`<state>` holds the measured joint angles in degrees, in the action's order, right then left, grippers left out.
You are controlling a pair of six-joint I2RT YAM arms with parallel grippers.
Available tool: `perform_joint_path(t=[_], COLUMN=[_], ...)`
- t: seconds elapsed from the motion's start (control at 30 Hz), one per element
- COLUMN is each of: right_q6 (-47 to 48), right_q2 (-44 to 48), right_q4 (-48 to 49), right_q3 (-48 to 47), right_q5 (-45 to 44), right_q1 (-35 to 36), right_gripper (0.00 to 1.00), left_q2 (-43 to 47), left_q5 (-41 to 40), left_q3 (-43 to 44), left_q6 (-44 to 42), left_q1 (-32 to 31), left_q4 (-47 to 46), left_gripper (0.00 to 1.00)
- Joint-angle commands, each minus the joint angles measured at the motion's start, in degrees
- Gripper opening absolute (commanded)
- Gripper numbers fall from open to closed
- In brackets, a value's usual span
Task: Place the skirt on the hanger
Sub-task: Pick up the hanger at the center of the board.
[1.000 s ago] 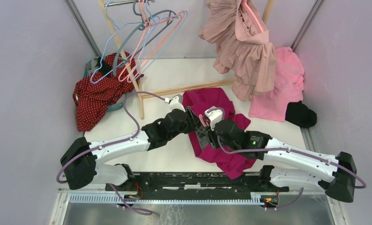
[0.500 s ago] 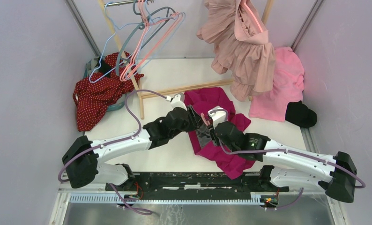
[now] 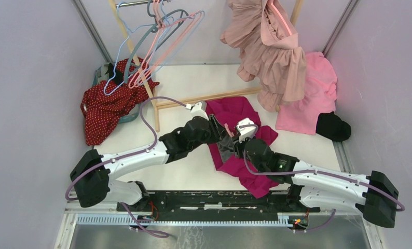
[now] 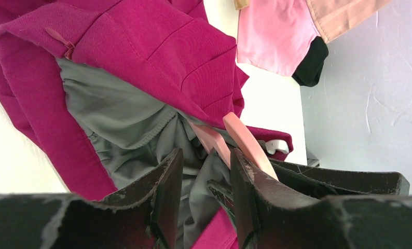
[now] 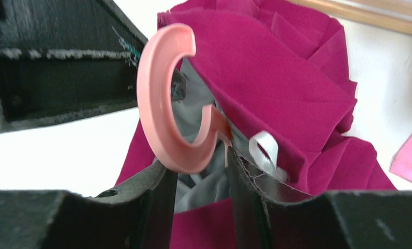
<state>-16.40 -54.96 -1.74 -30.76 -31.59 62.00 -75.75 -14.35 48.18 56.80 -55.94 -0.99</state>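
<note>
The skirt (image 3: pixel 245 111) is lying crumpled on the white table (image 3: pixel 193 83) between the two arms, its magenta cloth matte and thickly folded, its smooth grey lining (image 4: pixel 115 111) showing where the waist is gaping open. Compared with a second ago, the right gripper (image 5: pixel 203 163) is sitting a little farther forward over the cloth, the left gripper (image 4: pixel 205 155) is resting slightly farther up the table, and the thin wire hangers (image 3: pixel 157 36) on the rack are hanging at a slightly different tilt. The hanger (image 5: pixel 160 104), flat glossy pink plastic with a broad C-shaped hook, is rising from between the right gripper's worn black fingers, which are closing around it near the neck. Its straight arm is running into the lining beside the left gripper, whose jaws are standing apart around grey fabric; whether they are pinching anything is not clear. A white ribbon loop (image 5: pixel 263 150) is curling out beside the right finger.
</note>
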Motion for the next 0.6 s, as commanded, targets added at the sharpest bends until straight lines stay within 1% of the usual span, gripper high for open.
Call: perform_joint_path(t=[0.0, 0.07, 0.23, 0.37, 0.4, 0.47, 0.57], right_q6=[1.6, 1.1, 0.3, -0.1, -0.2, -0.1, 0.5], right_q2=[-1.4, -2.3, -4.9, -5.8, -6.2, -6.8, -7.8], right_q4=[11.3, 13.0, 15.1, 16.9, 17.3, 18.1, 18.8], right_q3=[0.9, 1.3, 1.7, 2.3, 2.2, 1.9, 1.3], right_q5=[-1.4, -0.7, 1.2, 1.7, 1.8, 1.5, 1.5], right_q1=[-1.3, -2.0, -4.7, -6.4, -6.9, -7.4, -8.0], right_gripper=[0.43, 0.35, 0.32, 0.32, 0.34, 0.40, 0.41], left_q2=[0.1, 0.0, 0.0, 0.0, 0.0, -0.2, -0.4], left_q5=[0.9, 1.2, 1.8, 2.4, 2.6, 2.8, 3.2], left_q3=[2.8, 2.8, 2.7, 2.8, 2.7, 2.5, 2.4], left_q6=[-2.4, -2.4, -2.6, -2.9, -2.9, -2.8, -2.8], left_q1=[0.5, 0.6, 1.1, 1.5, 1.6, 1.8, 2.0], left_q4=[-3.1, -3.1, -3.3, -3.6, -3.7, -3.9, -4.1], left_gripper=[0.46, 0.46, 0.46, 0.46, 0.46, 0.46, 0.46])
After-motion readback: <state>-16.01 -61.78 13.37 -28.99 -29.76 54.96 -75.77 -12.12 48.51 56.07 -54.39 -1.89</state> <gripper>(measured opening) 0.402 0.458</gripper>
